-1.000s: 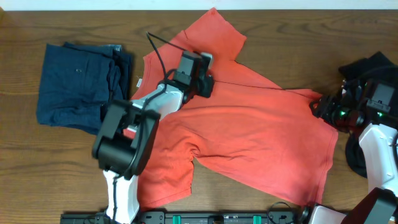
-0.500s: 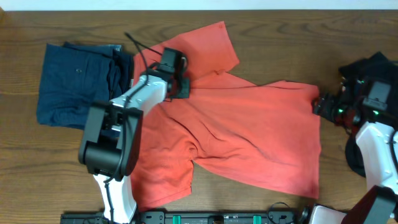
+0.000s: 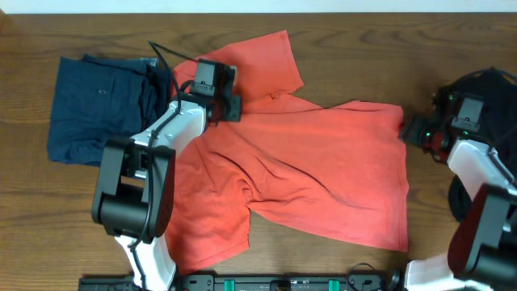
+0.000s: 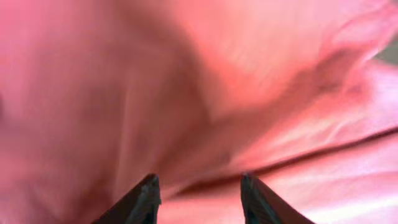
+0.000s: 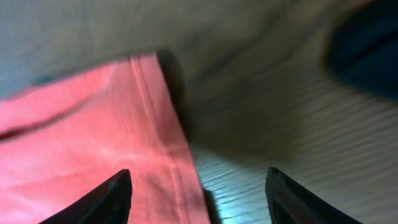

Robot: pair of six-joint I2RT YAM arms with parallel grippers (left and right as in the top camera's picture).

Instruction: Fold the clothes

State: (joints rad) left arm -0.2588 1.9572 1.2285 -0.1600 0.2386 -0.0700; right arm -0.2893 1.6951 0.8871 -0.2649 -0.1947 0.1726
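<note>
wooden table [image 3: 388, 48], plank grain. coral-red t-shirt [image 3: 323, 178] lies rumpled over the table's middle, one sleeve toward the far edge, hem toward the right edge, no lettering showing. dark navy garment [image 3: 97, 109] is folded near the far left corner, just beside the shirt. black garment [image 3: 485, 81] is at the right edge. left end effector [image 3: 229, 107] is down on the shirt near the far sleeve; wrist view shows its fingertips [image 4: 149, 190] spread over red fabric, nothing pinched. right end effector [image 3: 412, 132] is at the shirt's right edge, tips wide apart, stitched hem [image 5: 149, 124] lying between them on the wood, not gripped.
</note>
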